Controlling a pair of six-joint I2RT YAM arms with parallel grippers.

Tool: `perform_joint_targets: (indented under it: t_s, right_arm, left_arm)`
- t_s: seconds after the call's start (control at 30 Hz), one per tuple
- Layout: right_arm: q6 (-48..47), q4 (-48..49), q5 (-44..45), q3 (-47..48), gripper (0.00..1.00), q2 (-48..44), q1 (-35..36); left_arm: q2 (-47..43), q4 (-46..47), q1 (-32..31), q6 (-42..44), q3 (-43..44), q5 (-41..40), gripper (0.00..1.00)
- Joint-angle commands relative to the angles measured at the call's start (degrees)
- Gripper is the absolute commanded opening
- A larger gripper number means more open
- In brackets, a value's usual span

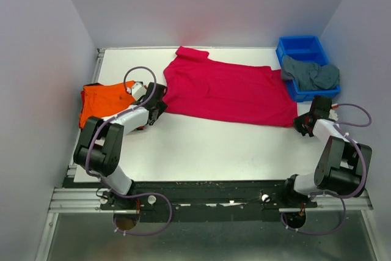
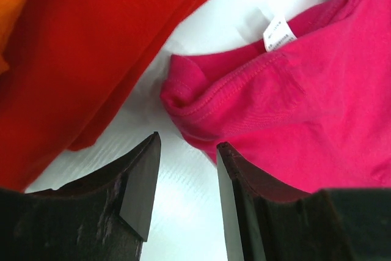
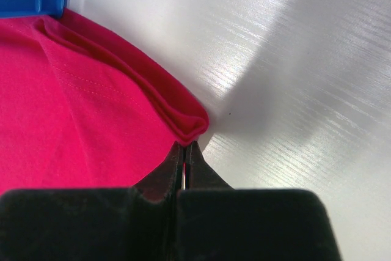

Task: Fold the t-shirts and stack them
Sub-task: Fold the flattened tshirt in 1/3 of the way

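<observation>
Seen from above, a white table holds a pink shirt spread out flat across its middle, already folded once lengthwise. At the left edge an orange shirt lies in a compact pile. The left wrist view shows a red shirt beside it, so these two look already folded and stacked. A grey shirt sits crumpled in a blue bin at the far right corner, untouched. The left claw hovers low at the pink shirt's left corner, its jaws apart and holding nothing, with the cloth just beyond the tips (a small white label shows nearby). The right claw sits at the shirt's near right corner, jaws pressed together right against a doubled-over edge. Whether any cloth is caught between them cannot be told. By this reading, roughly half the work remains: folding the pink shirt further, then the grey one.
</observation>
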Motion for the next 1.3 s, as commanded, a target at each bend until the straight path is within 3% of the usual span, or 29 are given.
perform_joint_targets:
  t_s: [0.0,0.07,0.2,0.43,0.5,0.53,0.6,0.97,1.13,1.27]
  right_arm:
    - [-0.52,1.04,0.82,-0.56,0.01,0.57,-0.46]
    - [-0.52,1.04,1.00,-0.65,0.01,0.39,-0.55]
    - [-0.61,0.87,1.17,-0.73,0.01,-0.05,-0.55]
    - [-0.70,-0.36,2.14,-0.73,0.01,-1.45,-1.08]
    - [-0.70,-0.89,2.23,-0.47,0.01,-1.72,-1.16]
    - [-0.87,-1.07,2.05,-0.73,0.01,-2.42,-1.17]
    - [-0.87,-0.98,2.23,-1.00,0.01,-2.86,-1.17]
    - [-0.96,-0.45,1.09,-0.65,0.01,-1.63,-1.17]
    - [-1.22,-0.10,0.47,-0.73,0.01,-1.63,-1.17]
    - [-1.05,0.16,0.03,-0.91,0.01,-1.54,-1.17]
  left_arm:
    - [3.57,0.62,2.41,0.14,1.99,1.52,0.53]
    - [4.80,1.75,3.73,0.14,2.08,1.87,0.45]
    - [4.89,7.12,5.31,3.03,1.64,2.14,0.07]
    - [0.77,4.40,6.02,3.48,0.76,-2.61,0.02]
    - [-0.64,4.57,6.02,3.56,-0.38,-1.21,0.10]
    - [-2.12,4.49,5.58,3.74,-1.51,1.06,0.35]
    - [-3.45,5.10,4.97,3.83,-2.84,2.57,0.48]
    - [-0.48,8.00,2.42,1.90,-3.20,6.62,0.47]
    - [4.00,6.95,1.98,2.07,0.31,5.66,0.58]
    - [7.00,7.38,2.41,0.50,1.38,5.21,0.57]
